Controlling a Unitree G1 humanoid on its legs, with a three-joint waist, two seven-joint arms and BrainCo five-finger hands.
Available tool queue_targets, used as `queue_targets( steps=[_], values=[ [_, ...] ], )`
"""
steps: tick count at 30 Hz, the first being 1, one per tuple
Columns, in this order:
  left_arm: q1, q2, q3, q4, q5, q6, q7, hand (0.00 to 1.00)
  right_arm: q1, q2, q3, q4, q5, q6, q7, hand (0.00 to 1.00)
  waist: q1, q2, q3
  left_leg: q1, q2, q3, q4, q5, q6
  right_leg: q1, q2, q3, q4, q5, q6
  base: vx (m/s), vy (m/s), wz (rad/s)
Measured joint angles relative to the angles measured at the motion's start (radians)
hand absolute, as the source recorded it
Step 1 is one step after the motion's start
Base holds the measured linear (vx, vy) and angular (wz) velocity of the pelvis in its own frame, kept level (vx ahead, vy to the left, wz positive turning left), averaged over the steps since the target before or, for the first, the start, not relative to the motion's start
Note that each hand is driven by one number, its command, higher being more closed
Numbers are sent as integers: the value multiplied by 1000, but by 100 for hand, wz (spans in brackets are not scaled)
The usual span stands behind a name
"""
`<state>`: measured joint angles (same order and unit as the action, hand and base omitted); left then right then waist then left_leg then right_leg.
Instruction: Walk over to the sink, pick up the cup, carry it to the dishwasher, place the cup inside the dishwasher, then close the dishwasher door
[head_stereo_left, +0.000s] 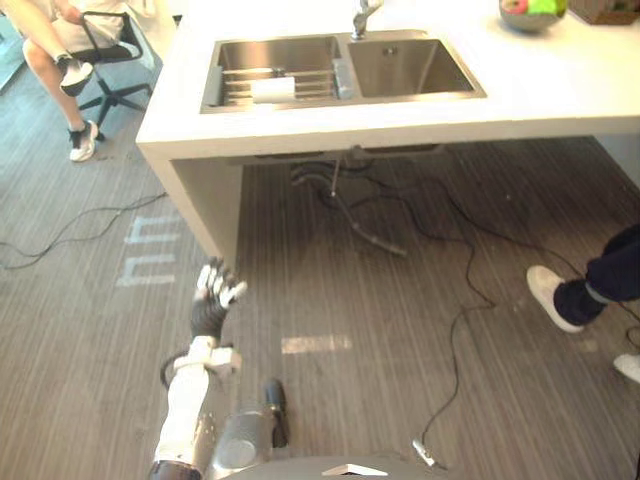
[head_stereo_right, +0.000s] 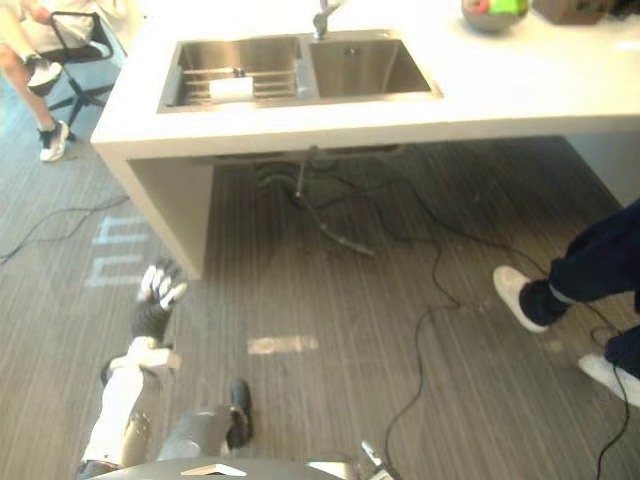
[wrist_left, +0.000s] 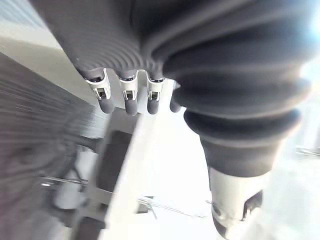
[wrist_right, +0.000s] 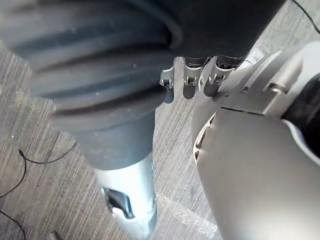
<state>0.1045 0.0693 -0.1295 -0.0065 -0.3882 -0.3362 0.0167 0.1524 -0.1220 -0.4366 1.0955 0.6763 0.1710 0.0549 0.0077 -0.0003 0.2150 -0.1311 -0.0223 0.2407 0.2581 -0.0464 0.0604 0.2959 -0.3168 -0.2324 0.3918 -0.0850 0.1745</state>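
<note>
Left hand (head_stereo_left: 213, 300) is up over the floor, fingers (head_stereo_left: 225, 288) loosely spread and holding nothing — right hand (wrist_right: 189, 86) is also above the floor, fingers relaxed and empty. Cup (head_stereo_left: 272, 89) sits well ahead of the left fingers and slightly to their right, lying on its side on the wire rack (head_stereo_left: 240, 78) in the left basin of the sink (head_stereo_left: 345, 101), which is set in the white tabletop (head_stereo_left: 560, 85). A person's shoe (head_stereo_left: 553, 296) is on the floor far to the right of those fingers — well apart.
</note>
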Motion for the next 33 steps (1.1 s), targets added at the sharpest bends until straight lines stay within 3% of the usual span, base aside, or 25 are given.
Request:
queue_targets(
  steps=[1, 2, 3, 4, 5, 6, 7, 8, 10, 11, 12, 13, 14, 16, 18, 23, 26, 27, 28, 29, 33],
  values=[
    [-17, 0, -4, -30, 0, 2, -6, 0, 7, -2, -14, 2, -8, 1, 0, 0, -1, 0, -5, 17, -13, -8, 3, -18, 3, -29, -20, 0, 84, 28, 9, 443, 205, 32],
    [-51, 2, -15, -113, -1, 22, -14, 0, 13, -4, -21, 21, -17, 2, 1, 0, -11, -8, -10, 53, -42, -26, 5, -42, 23, -104, -76, 7, 297, 110, 25, 399, 171, 56],
    [-89, 4, -33, -185, -2, 46, -12, 0, 24, 9, -32, 26, -17, 0, 2, 0, -15, -19, -13, 68, -56, -42, 36, -82, 30, -204, -108, 25, 532, 106, 32, 323, 109, 56],
    [-103, 6, -37, -211, -2, 60, -7, 0, 30, 23, -38, 26, -16, -1, 2, 0, -14, -21, -14, 83, -59, -46, 48, -97, 32, -250, -115, 27, 633, 80, 18, 340, 59, 33],
    [-108, 2, -38, -246, -3, 94, 13, 0, 35, 40, -48, 27, -5, -13, 2, 0, -8, -13, -10, 145, -59, -54, 48, -128, 31, -334, -116, -5, 775, -4, -56, 288, 29, 5],
    [-109, 0, -39, -248, -3, 104, 25, 0, 32, 39, -48, 30, -4, -14, 2, 0, -7, -9, -8, 176, -58, -59, 40, -139, 30, -360, -116, -28, 798, -40, -89, 367, 9, 0],
    [-110, -1, -42, -248, -3, 115, 51, 0, 27, 38, -45, 32, 9, -12, -1, 0, -10, 1, -6, 221, -56, -74, 27, -159, 23, -408, -116, -75, 790, -93, -131, 322, -42, 12],
    [-114, -1, -44, -249, -3, 118, 67, 0, 26, 39, -37, 31, 21, -11, -1, 0, -17, 3, -6, 241, -49, -79, 16, -174, 23, -455, -115, -102, 742, -132, -150, 329, -100, 39],
    [-127, 1, -58, -248, -6, 117, 87, 0, 24, 39, -36, 30, 25, -10, -1, 0, -34, 21, -10, 256, -18, -117, 25, -198, -4, -519, -66, -108, 512, -162, -137, 252, -161, 59],
    [-144, 15, -68, -247, -22, 115, 93, 0, 29, 43, -34, 32, 23, -5, -2, 0, -45, 27, -14, 254, 7, -156, 53, -220, -37, -522, 1, -58, 300, -139, -110, 253, -199, 68],
    [-155, 29, -70, -246, -26, 114, 96, 0, 38, 52, -34, 36, 23, 2, -3, 0, -46, 17, -18, 254, 11, -175, 64, -231, -51, -517, 20, -30, 213, -90, -103, 435, -393, 101],
    [-181, 62, -66, -245, -45, 106, 109, 0, 67, 85, -36, 64, 20, 12, -5, 0, -46, -41, -36, 260, 3, -222, 87, -263, -91, -496, 38, -7, 77, 37, -88, 374, -356, 69],
    [-177, 45, -61, -240, -59, 102, 116, 0, 73, 83, -35, 67, 12, 21, -5, 0, -39, -6, -40, 264, 47, -235, 98, -276, -112, -478, 72, -34, 75, 24, -97, 425, -412, 50],
    [-177, 36, -59, -251, -69, 100, 125, 0, 90, 60, -37, 66, -17, 29, -6, 0, -25, 39, -58, 273, 124, -237, 84, -257, -137, -432, 152, -68, 4, 9, -125, 299, -278, -2],
    [-190, 36, -60, -254, -73, 103, 132, 0, 85, 52, -41, 61, -36, 28, -1, 0, -27, 49, -64, 289, 155, -237, 70, -233, -141, -413, 185, -82, -14, -8, -144, 252, -224, -5],
    [-195, 38, -55, -253, -94, 129, 152, 0, 76, 51, -58, 64, -52, 32, 31, 0, -29, 48, -63, 221, 149, -237, 190, -164, -141, -392, 166, -110, -7, -66, -142, 121, -123, 17],
    [-167, 38, -13, -242, -130, 124, 146, 0, 80, 35, -52, 74, -32, 43, 49, 0, -25, 43, -49, 176, 151, -215, 325, -72, -172, -321, 158, -126, -52, -64, -150, 98, -74, 19],
    [-151, 38, -1, -234, -131, 118, 127, 0, 80, 31, -25, 72, 5, 56, 90, 0, -26, 30, -43, 165, 155, -207, 340, -93, -162, -289, 147, -135, -89, -59, -158, 87, -53, 17],
    [-147, 38, -1, -234, -130, 117, 113, 0, 81, 26, -14, 65, 33, 61, 116, 0, -26, 33, -45, 157, 154, -199, 325, -126, -163, -281, 146, -139, -103, -56, -160, 49, -25, 16],
    [-111, 37, 41, -242, -130, 88, 64, 0, 36, -14, 31, 60, 83, 50, 198, 0, -33, 62, -55, 184, 86, -131, -157, 21, -123, -364, 72, -129, 21, -98, -83, 10, -8, 5],
    [-111, 37, 40, -242, -130, 88, 64, 0, 36, -14, 31, 60, 83, 50, 197, 0, -35, 61, -55, 184, 86, -127, -157, 21, -123, -365, 72, -122, 20, -98, -83, 0, 0, -1]
  ],
)
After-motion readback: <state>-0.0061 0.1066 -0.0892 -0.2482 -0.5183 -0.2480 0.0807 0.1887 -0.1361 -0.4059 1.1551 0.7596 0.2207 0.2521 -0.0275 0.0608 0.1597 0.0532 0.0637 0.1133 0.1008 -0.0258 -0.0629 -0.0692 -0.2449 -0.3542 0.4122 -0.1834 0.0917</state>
